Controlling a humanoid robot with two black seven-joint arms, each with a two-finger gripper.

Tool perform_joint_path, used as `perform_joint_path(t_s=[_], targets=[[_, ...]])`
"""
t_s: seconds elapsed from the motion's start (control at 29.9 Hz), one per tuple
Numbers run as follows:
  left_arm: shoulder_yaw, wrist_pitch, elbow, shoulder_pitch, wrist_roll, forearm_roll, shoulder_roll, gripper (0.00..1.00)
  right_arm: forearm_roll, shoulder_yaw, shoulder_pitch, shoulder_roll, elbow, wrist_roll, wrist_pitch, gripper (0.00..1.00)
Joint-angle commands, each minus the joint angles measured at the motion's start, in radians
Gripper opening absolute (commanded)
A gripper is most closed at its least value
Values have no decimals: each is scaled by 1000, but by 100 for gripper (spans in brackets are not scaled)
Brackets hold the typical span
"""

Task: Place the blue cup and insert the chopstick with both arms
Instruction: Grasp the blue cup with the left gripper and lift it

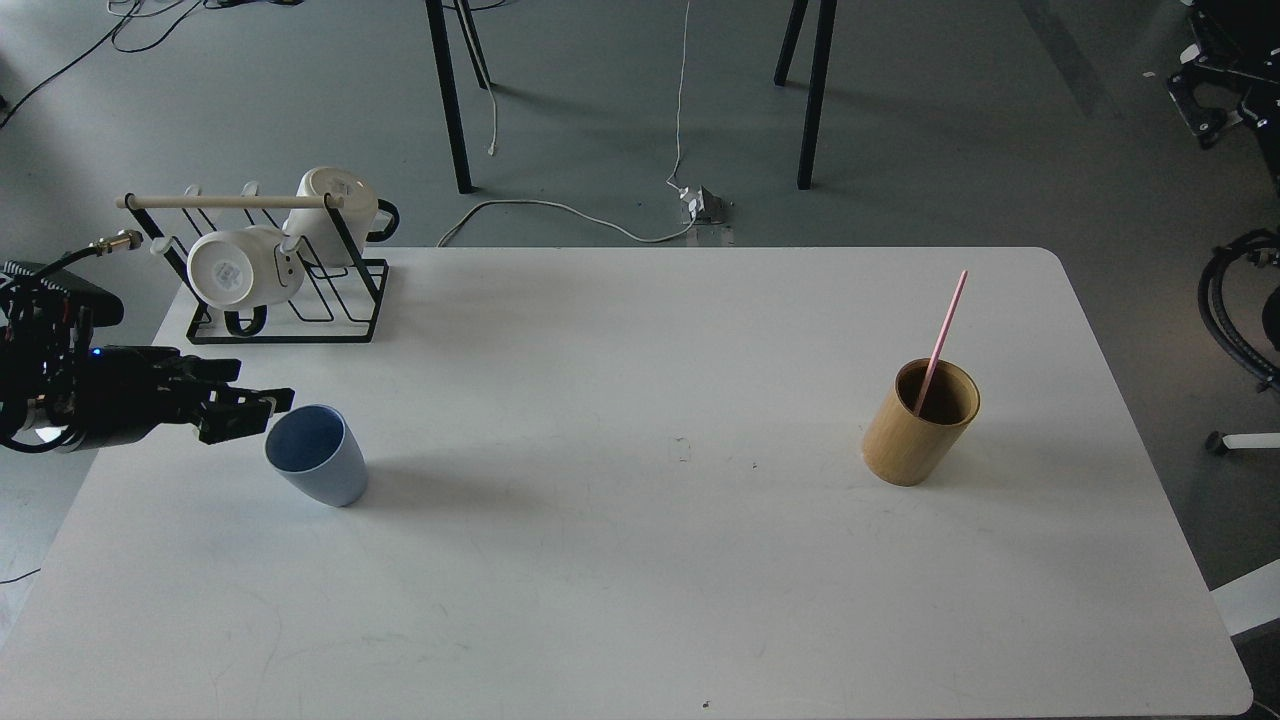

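A white worktop (pixel 640 560) with rounded corners stands on a grey floor crossed by loose cables, with dark furniture legs beyond its far edge.

The blue cup (pixel 318 455) stands upright on the worktop just to the right of the left end effector (pixel 262 410), its darker blue inside facing the view. The end effector's dark fingertips reach right up to the cup's rim on its left side; whether they touch it cannot be told. The fingers merge into one dark shape against the arm, so I cannot tell whether the end effector is spread or clenched. The arm behind it is cut off by the left edge of the view.

Well apart to the right of the end effector, across bare worktop, a tan bamboo cylinder holder (pixel 918 425) stands upright. The pink chopstick (pixel 945 330) leans inside it, its top tilted up and to the right; its lower end is hidden within the holder.

Behind the end effector, near the far left corner, a black wire rack (pixel 330 300) with a pale wooden rod (pixel 225 202) carries two white mugs (pixel 240 265) lying on their sides.

The right arm's end effector is not visible; only dark machinery and hoses show at the right edge.
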Motion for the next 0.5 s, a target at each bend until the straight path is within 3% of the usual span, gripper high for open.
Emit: perform_joint_path(t_s=[0.0,0.27,0.37,0.47], targets=[[33,15,48,9,-3,38,-54,64,0,0,0,-4,0,-1,0,100],[41,33,172,9,-6,81,-143,48,-1,0,-2,-4,-6,0,0,100],[41,32,173,13,-48,81,-148,29,-1,0,-2,-4,-14,2,0,100],[52,29,178,9,-48,81,-152,9,-1,0,-2,-4,-15,2,0,100]])
